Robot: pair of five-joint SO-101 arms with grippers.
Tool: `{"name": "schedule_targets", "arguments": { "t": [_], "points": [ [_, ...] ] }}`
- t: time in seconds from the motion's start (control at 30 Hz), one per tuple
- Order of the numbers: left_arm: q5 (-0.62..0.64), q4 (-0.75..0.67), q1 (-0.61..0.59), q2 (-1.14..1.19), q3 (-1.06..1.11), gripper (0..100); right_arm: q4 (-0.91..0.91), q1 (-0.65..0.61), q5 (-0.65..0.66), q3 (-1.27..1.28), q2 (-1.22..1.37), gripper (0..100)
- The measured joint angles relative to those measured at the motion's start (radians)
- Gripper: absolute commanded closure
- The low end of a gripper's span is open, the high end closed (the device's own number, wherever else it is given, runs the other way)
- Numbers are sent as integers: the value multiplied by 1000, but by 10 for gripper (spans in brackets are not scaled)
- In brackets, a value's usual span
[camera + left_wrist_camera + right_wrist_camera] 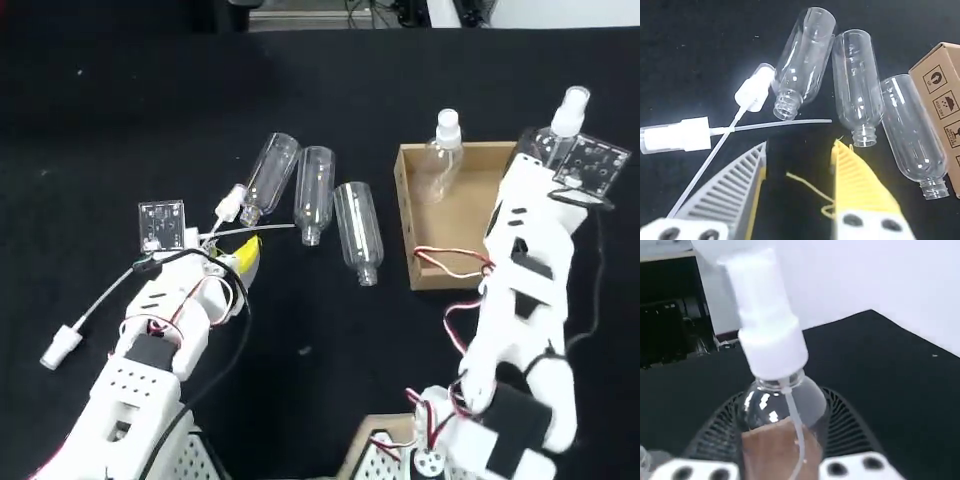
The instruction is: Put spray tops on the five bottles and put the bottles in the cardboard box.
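- Bottles, high view: three uncapped ones lie fanned at mid-bench: first bottle, middle bottle, third bottle. Necks point toward the front edge, bases toward the far edge.
- A capped bottle stands in the far-left corner of the cardboard box, which sits right of centre.
- Left gripper lies just front of the first bottle's neck. The nearest spray top lies between them, just beside that neck. A third spray top lies well apart, toward the left edge.
- Left arm is stretched low from the front-left corner. Right arm rises from the front edge and holds the carried bottle by the box's far-right corner. I cannot tell whether it is over the box or beside it.
- Left wrist view: jaws stand apart with only bench cloth and a loose yellow string between them.
- The first bottle's long axis runs away from the pincer, mouth end nearest. The nearest spray top sits off toward the grey finger's side.
- Its dip tube crosses that of the second spray top.
- Judgement: the left arm is the nearer one for this cap, and a small sideways shift would precede closing.
- Right wrist view: right gripper is clamped on the carried bottle's body. The bottle is upright, with the fitted spray top seated on its neck and the tube hanging inside.
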Motion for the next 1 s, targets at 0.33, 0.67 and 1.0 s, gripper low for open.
{"name": "schedule_targets", "arguments": {
  "t": [0.33,0.67,1.0],
  "points": [
    [0,0,0,0,0,805,-301,-3,-6,0,250,987],
    [0,0,0,0,0,805,-459,-6,-6,-14,448,988],
    [0,0,0,0,0,805,-474,-6,-6,-158,594,988]
  ]
}}
